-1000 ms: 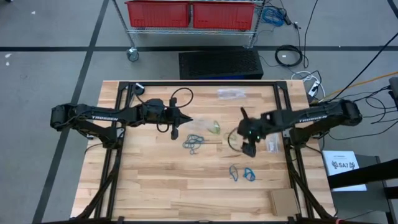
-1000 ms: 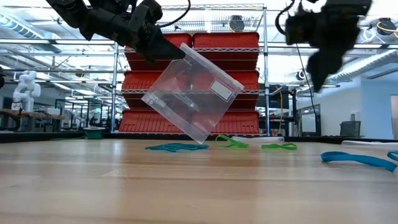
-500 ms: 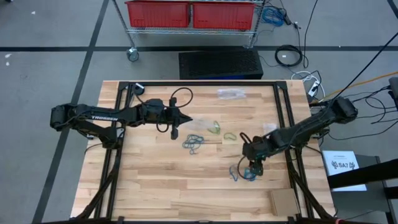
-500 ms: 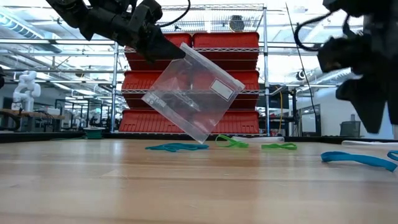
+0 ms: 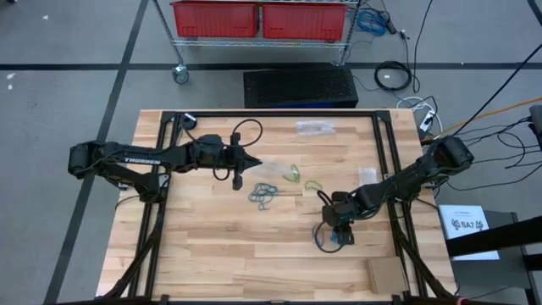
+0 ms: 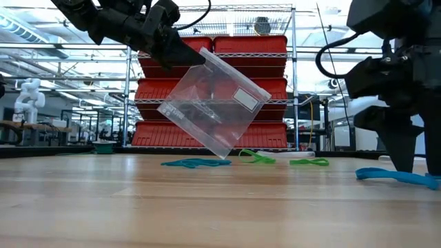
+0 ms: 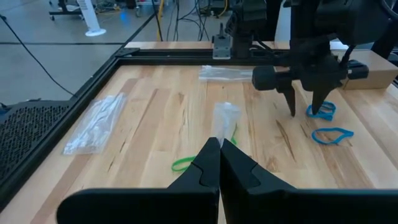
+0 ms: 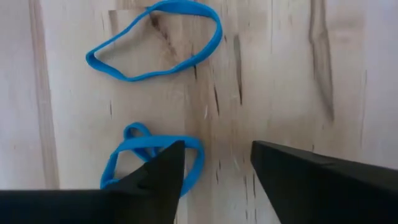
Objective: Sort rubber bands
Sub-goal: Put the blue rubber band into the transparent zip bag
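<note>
Risk: right gripper (image 8: 214, 171), fingers spread, straddles only the blue rubber band (image 8: 152, 158) edge at its 3 o'clock; pinch may slip. Left gripper (image 7: 219, 163), pressed together, pinches clear bag (image 6: 213, 103).

Matt wooden table (image 5: 212, 246), glossy clear plastic bag (image 6: 213, 107), seemingly rubbery blue bands (image 8: 155, 43).

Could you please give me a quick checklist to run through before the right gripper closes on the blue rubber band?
1. Right gripper open, down at the table: ok.
2. One finger overlaps the twisted blue band; whether the band lies between the fingers: cannot tell.
3. Second blue band lies apart, clear of the fingers: ok.
4. Left gripper shut on the clear bag, held up above the table: ok.
5. Bag mouth open to receive a band: cannot tell.
</note>
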Robot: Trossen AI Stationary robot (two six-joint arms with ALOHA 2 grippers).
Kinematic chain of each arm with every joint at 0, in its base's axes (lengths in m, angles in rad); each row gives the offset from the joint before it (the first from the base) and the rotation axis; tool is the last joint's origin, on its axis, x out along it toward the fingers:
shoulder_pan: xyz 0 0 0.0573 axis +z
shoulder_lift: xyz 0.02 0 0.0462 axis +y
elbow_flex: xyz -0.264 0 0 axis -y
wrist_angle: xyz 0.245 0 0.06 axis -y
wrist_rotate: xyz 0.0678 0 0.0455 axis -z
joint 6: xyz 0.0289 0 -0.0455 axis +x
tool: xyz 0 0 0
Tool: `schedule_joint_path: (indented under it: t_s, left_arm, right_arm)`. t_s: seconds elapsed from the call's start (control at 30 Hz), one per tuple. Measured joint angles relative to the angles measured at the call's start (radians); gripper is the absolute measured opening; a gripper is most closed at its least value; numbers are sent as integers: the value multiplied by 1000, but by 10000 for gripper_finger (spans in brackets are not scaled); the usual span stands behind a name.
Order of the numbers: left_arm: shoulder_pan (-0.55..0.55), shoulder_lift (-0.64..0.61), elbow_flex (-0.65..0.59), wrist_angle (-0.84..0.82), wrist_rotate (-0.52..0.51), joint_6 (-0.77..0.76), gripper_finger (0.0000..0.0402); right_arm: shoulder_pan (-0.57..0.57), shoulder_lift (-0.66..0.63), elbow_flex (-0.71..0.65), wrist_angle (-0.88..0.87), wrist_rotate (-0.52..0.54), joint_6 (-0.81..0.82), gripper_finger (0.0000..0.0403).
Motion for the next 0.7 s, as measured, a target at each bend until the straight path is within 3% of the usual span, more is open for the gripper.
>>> schedule_joint_path:
  t_s: [0.27, 0.47, 0.7]
  left_arm:
    - [0, 0, 0, -1, 0, 0, 0]
    - [0, 0, 0, 0, 0, 0, 0]
    - [0, 0, 0, 2, 0, 0, 0]
  right_arm:
    - [2, -37, -5, 0, -43, -27, 13]
    - [-11, -62, 2, -18, -10, -20, 4]
    - [-13, -98, 117, -145, 55, -64, 1]
